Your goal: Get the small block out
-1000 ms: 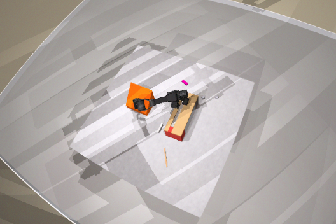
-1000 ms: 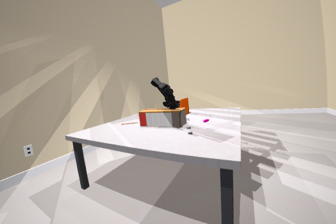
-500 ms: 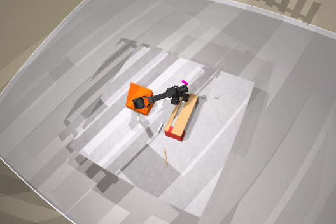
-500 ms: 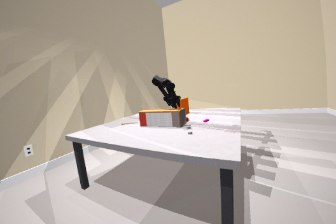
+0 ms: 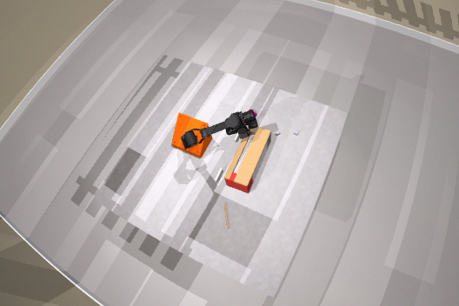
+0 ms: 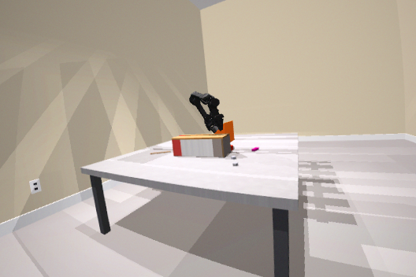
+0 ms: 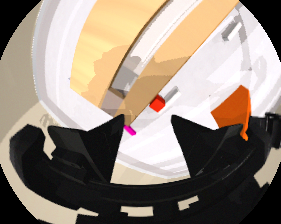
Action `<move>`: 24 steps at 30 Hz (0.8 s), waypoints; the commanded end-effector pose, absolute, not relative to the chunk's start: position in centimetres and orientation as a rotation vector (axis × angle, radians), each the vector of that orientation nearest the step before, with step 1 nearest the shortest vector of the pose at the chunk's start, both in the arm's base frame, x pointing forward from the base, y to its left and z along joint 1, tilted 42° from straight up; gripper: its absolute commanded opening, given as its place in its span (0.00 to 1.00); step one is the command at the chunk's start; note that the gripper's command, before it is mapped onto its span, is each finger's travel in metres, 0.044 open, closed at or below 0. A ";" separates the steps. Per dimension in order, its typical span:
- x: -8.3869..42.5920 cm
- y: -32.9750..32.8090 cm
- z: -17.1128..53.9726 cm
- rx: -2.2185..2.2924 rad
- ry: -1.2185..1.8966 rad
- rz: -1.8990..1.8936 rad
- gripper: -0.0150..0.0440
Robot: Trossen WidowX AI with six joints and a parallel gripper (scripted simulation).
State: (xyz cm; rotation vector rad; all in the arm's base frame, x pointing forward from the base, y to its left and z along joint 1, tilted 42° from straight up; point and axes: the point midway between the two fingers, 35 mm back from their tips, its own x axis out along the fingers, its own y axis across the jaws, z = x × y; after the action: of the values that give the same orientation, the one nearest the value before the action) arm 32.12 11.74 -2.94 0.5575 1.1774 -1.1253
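A small red block [image 7: 157,103] [image 6: 232,147] lies on the table outside the box, beside its long side near the end away from the red panel. The box [image 5: 257,153] [image 6: 197,148] [image 7: 93,37] stands upright, with a tan top, a narrow slot along it and a red end panel [image 5: 238,184]. My gripper [image 7: 148,117] [image 6: 215,130] is partly open and empty, above table height near that same end of the box. In the wrist view the block shows just beyond the gap between the fingertips. In the top view the arm hides the block.
A magenta piece [image 6: 255,149] [image 7: 130,130] lies beyond the box end. Two small grey pieces [image 5: 277,133] [image 5: 296,132] lie past the box's far side. A pale bar [image 5: 219,176] and a thin wooden stick [image 5: 226,215] lie on the table. The orange plate [image 5: 183,124] [image 7: 234,107] is at the arm's base.
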 end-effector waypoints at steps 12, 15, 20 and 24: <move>30.7 13.9 -4.4 -0.874 1.557 -0.017 0.74; 30.5 14.1 -4.5 -1.046 1.565 0.124 0.74; 30.3 14.6 -4.7 -1.337 1.558 0.363 0.74; 30.1 14.9 -4.8 -1.562 1.538 0.560 0.74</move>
State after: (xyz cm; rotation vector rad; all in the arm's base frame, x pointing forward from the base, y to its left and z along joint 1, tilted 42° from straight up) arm 30.89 14.19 -3.80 -0.8001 1.5490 -0.0508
